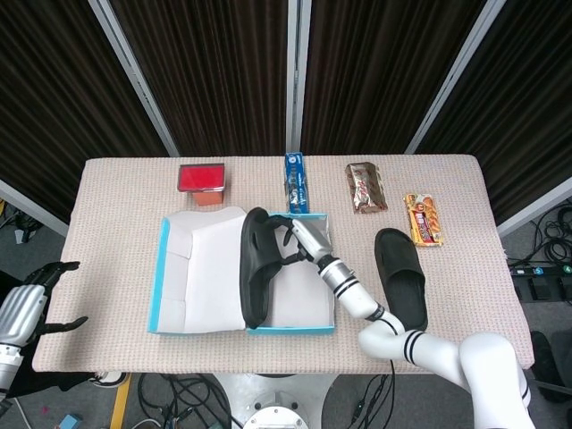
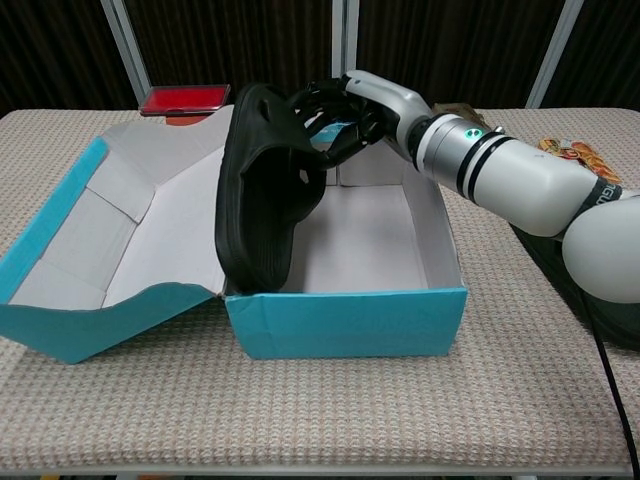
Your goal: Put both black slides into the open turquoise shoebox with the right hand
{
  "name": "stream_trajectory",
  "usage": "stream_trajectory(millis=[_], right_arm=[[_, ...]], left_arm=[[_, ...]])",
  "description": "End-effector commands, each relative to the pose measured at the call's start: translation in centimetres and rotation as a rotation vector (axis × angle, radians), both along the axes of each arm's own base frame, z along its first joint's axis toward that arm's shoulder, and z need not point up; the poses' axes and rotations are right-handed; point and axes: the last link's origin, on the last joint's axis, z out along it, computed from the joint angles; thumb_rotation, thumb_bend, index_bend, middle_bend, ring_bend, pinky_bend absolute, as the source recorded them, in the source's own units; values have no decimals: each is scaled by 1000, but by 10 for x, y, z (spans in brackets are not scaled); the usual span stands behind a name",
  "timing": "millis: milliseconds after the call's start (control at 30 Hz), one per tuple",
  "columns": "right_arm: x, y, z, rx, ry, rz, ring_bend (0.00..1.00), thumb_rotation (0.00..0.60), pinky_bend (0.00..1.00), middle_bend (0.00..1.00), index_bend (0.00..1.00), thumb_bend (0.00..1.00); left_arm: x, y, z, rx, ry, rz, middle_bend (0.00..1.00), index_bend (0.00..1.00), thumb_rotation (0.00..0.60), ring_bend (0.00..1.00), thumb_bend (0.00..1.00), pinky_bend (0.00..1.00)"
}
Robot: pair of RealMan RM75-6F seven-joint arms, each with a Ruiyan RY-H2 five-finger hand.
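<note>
From the head view, the right hand curls its dark fingers around the strap of a matte black slide, which stands on edge along the left wall of the turquoise shoebox; the second slide lies flat on the woven tablecloth to the box's right, while the left hand, fingers apart and holding nothing, is cut off at the left edge. From the chest view, the same right hand grips the ribbed, rubbery slide with its lower end resting at the box's near-left corner, the cardboard lid lies open to the left, and the second slide is mostly hidden behind the white forearm.
</note>
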Motion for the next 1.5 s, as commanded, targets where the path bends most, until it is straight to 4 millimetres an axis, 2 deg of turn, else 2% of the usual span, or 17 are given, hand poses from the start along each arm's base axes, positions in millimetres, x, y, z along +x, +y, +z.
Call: stream_trajectory(millis=[33,367,733,1000,1100,1167,1200,1267,1400,1500], right_arm=[[1,0,-4,8,15,0,423,600,494,555,589,293],[-5,-3,-14,33,60,-43,423,600,494,554,589,297],[-14,-9,-7,43,165,-63,421,600,494,554,589,305],[-5,-7,-10,36,234,-17,421,600,494,554,589,312],[-1,-5,-11,56,229,-14,411,600,488,536,583,274],[2,-3,-12,82,218,-7,367,600,455,496,528,157],[3,-2,-12,98,214,-6,324,600,424,461,471,85],[4,-1,-10,126,210,1,236,600,361,396,351,10],[2,-2,-6,150,206,7,91,600,257,274,184,0],[2,-2,-2,160,205,13,25,600,220,204,96,0]], left_arm=[[0,1,0,1,-1,0,216,175,600,123,40,184],[-1,2,-1,3,-7,2,216,175,600,123,40,184],[0,4,-4,-2,-21,4,216,175,600,123,40,185],[-1,4,-4,1,-25,7,216,175,600,123,41,184],[-2,4,-4,2,-25,7,216,175,600,123,41,184],[-2,4,-4,3,-26,7,216,175,600,123,40,184],[-2,4,-4,3,-26,7,216,175,600,123,40,184],[-2,4,-4,3,-26,7,216,175,600,123,40,184],[-2,4,-4,1,-28,4,216,175,600,123,41,184],[-1,5,-4,0,-27,0,216,175,600,123,41,184]])
